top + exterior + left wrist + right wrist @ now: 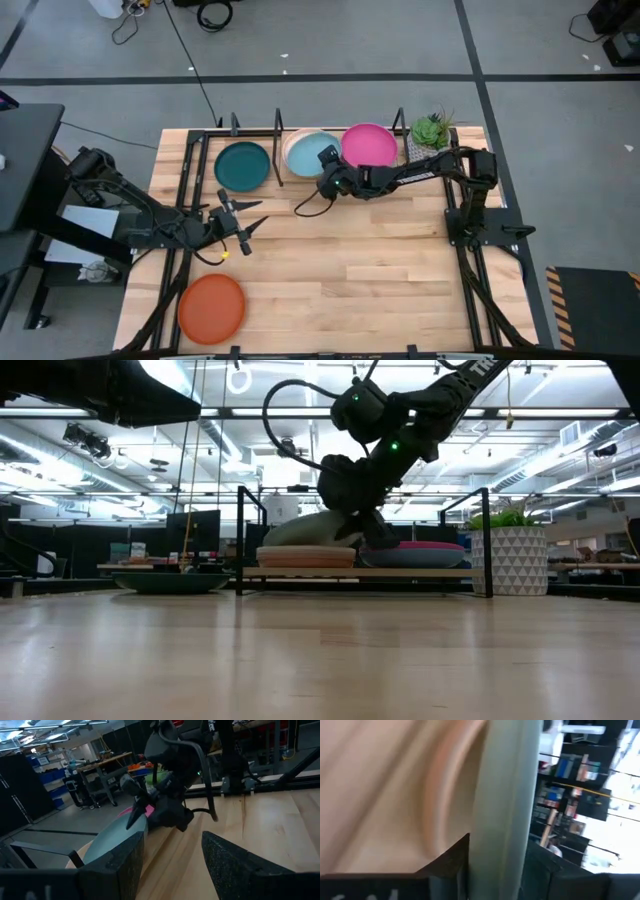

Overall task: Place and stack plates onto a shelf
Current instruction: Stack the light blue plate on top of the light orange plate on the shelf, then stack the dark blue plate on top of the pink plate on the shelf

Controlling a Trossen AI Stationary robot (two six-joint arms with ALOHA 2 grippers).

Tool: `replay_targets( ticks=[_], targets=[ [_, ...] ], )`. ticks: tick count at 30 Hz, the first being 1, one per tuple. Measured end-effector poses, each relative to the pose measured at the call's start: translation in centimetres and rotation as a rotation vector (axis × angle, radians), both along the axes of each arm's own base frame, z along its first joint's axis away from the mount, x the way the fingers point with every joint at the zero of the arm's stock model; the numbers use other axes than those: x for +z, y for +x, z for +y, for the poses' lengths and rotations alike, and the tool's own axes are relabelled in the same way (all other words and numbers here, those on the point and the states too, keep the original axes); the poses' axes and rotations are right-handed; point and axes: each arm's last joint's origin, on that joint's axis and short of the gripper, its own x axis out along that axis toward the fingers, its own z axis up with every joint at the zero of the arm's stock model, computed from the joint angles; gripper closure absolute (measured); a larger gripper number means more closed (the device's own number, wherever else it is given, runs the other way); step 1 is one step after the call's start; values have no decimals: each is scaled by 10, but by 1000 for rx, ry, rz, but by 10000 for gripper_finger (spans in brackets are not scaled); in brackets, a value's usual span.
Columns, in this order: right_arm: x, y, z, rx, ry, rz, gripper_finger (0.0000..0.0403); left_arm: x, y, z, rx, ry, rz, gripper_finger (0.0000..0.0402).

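Observation:
My right gripper (328, 170) is shut on the light teal plate (310, 155) over the left half of the black-framed shelf (279, 160). Under that plate lies a cream-rimmed plate (291, 145), which looks peach-toned in the low view (305, 557). The dark teal plate (243, 166) lies flat on the table, left of the shelf. On the shelf's right half the magenta plate (369, 145) tops a darker plate (415, 558). The orange plate (211, 308) lies flat at the table's near left corner. My left gripper (240, 222) hovers open over bare table, left of centre. My right gripper pinches the light teal plate by its rim (505, 820) on the plate's near right side, one finger on each face. The fingers come slanting down from the table's right. The plate is tilted: the held side is raised and the opposite edge (268, 544) rests on the stack below.
A white-potted green plant (432, 130) stands at the shelf's right end, close to the right arm's elbow. Thin upright shelf posts (401, 122) stand only at the shelf's two ends. Bare wood spans the table's centre and near right part (380, 270).

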Motion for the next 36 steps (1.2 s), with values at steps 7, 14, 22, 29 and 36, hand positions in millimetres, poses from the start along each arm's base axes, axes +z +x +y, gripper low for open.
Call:
replay_targets(
  ticks=[7, 14, 22, 29, 36],
  targets=[
    [3, -8, 12, -15, 111, 1, 253, 0, 0, 0, 0, -11, -4, 196],
    [24, -6, 9, 37, 173, -164, 252, 0, 0, 0, 1, -13, -9, 196],
    [12, -18, 3, -89, 202, -62, 252, 0, 0, 0, 1, -10, -8, 196],
    [36, -24, 32, -106, 144, -119, 252, -1, 0, 0, -5, -17, -1, 196],
    [68, -40, 57, -97, 351, -307, 252, -11, 0, -1, -62, -79, 43, 196]
  ],
)
